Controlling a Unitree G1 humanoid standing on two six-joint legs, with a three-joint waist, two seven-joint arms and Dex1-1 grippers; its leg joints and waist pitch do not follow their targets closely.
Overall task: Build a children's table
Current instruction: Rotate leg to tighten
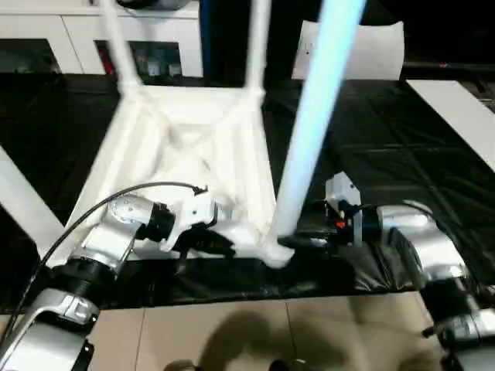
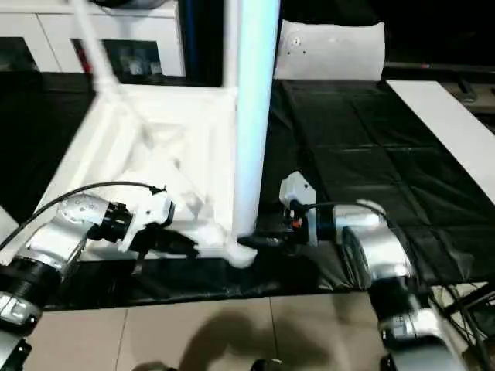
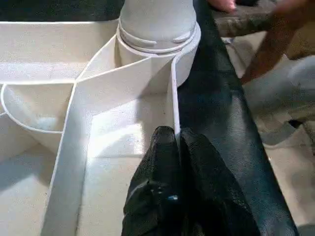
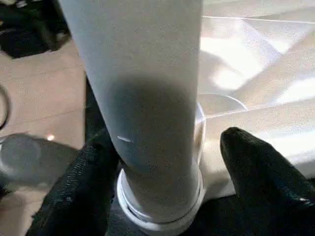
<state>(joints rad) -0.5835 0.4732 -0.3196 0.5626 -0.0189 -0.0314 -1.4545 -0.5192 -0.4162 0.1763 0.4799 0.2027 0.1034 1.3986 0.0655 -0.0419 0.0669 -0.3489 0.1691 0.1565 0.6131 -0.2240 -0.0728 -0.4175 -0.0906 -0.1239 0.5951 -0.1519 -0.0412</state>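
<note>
Silver forearms (image 1: pixel 116 232) front the tabletop (image 1: pixel 193 147); cabinet (image 1: pixel 85 39) behind.

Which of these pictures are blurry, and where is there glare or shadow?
Left eye view: near leg smeared and bluish; tabletop washed out by glare. Left wrist view: sharp at the rim, blurred background. Right wrist view: leg fills it, soft, shadowed low down.

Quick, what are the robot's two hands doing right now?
Left gripper: closed, pinching the thin rim of the white ribbed plastic tabletop.
Right gripper: open, fingers on either side of the long white round leg.
</note>
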